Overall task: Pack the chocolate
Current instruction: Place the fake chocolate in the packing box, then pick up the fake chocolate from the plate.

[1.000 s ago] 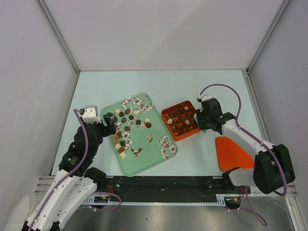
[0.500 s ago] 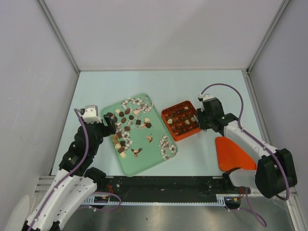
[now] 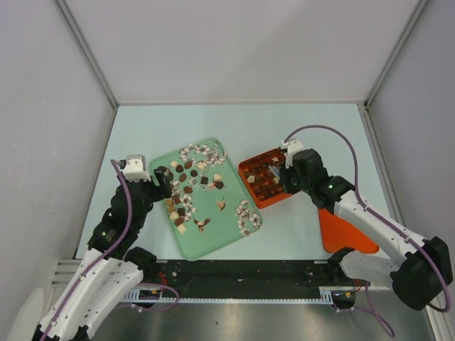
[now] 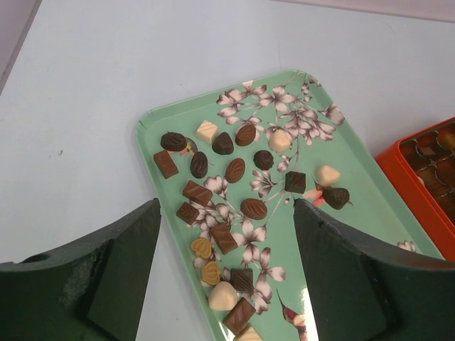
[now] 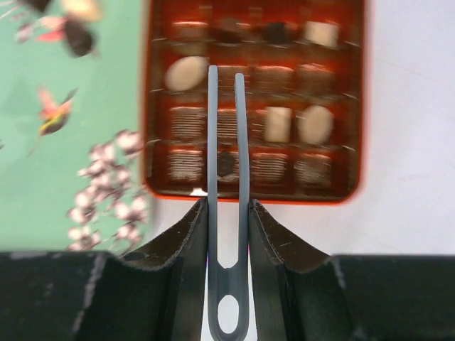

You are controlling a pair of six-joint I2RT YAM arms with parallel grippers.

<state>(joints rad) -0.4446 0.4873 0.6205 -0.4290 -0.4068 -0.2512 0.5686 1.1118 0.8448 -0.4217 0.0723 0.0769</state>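
The right gripper [image 3: 284, 174] has slid left, over the orange box [image 3: 264, 192]; it pinches thin grey tweezers [image 5: 212, 142], seen from its wrist and from above; the left gripper [image 4: 226, 213] gapes wide; shiny round and square chocolate [image 4: 254, 208] lies on the flowery green tray [image 4: 370, 206] left of the box, with some in the box's ribbed cells.

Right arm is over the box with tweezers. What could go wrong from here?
1. The tweezers, clamped in the right gripper, point over the orange box, where many cells look filled. Lowering there could hit or dislodge a seated piece.
2. The box sits right beside the green tray, so a sideways push from the tips could slide it.
3. The chocolates lie crowded under the open left gripper, so a grab may nudge neighbours.
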